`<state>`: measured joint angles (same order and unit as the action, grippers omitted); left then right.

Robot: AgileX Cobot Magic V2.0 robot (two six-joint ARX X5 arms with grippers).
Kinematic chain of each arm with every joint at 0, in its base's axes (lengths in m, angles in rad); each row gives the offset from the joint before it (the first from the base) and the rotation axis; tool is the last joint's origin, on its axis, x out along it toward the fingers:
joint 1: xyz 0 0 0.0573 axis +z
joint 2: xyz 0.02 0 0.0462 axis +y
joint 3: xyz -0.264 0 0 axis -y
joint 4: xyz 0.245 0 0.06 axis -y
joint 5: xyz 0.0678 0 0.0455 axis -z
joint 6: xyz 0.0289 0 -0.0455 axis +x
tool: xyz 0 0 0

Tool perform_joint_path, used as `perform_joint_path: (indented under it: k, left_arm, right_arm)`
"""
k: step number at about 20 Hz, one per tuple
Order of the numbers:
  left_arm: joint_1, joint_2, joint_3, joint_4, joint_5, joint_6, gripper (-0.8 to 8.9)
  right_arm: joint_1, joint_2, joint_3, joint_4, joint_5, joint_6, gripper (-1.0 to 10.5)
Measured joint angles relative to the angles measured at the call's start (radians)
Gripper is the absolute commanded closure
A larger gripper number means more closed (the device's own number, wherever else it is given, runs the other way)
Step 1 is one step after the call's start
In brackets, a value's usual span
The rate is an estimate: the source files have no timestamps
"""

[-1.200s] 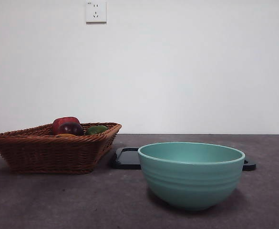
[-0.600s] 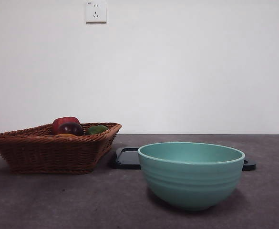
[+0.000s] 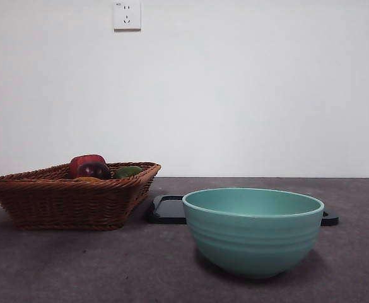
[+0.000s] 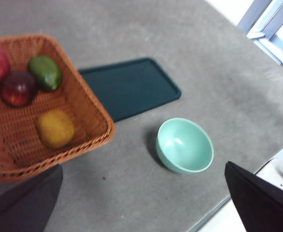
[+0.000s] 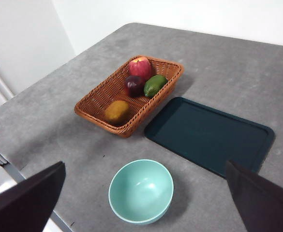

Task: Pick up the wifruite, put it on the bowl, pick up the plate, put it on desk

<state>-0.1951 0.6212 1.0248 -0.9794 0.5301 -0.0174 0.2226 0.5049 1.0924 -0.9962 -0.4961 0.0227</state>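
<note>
Reaching first means dropping the left claw (image 4: pixel 141 203), wide open & empty like the right claw (image 5: pixel 143 203), over the wifruite (image 4: pixel 54 128) in the basket (image 4: pixel 90 104), clear of the purple fruit (image 4: pixel 18 88).

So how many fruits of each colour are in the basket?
Red apple: 1
Dark purple-red fruit: 1
Green fruit: 1
Orange-brown wifruite: 1
Total: 4 fruits in the wicker basket.
</note>
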Motion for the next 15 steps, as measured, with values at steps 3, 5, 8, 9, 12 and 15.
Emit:
perform_joint_path:
  k: [3,5,8,9,12,15]
  left_arm:
    - [0.0,0.064,0.0,0.0,-0.001,-0.01,2.23]
    - [0.0,0.131,0.0,0.0,-0.001,-0.027,2.23]
    - [-0.003,0.269,0.0,0.008,-0.012,-0.064,2.23]
    - [-0.008,0.317,0.0,0.017,-0.013,-0.079,2.23]
    - [-0.034,0.441,0.0,0.05,-0.055,-0.103,2.24]
    - [-0.071,0.556,0.0,0.094,-0.164,-0.122,2.24]
  right_arm:
    - [0.0,0.0,0.0,0.002,0.0,0.0,3.6]
    - [0.0,0.0,0.0,0.003,0.0,0.0,3.6]
    - [0.0,0.0,0.0,0.003,0.0,0.0,3.6]
    - [0.0,0.0,0.0,0.003,0.0,0.0,3.6]
    - [0.0,0.0,0.0,0.004,0.0,0.0,3.6]
    - [0.0,0.0,0.0,0.005,0.0,0.0,3.6]
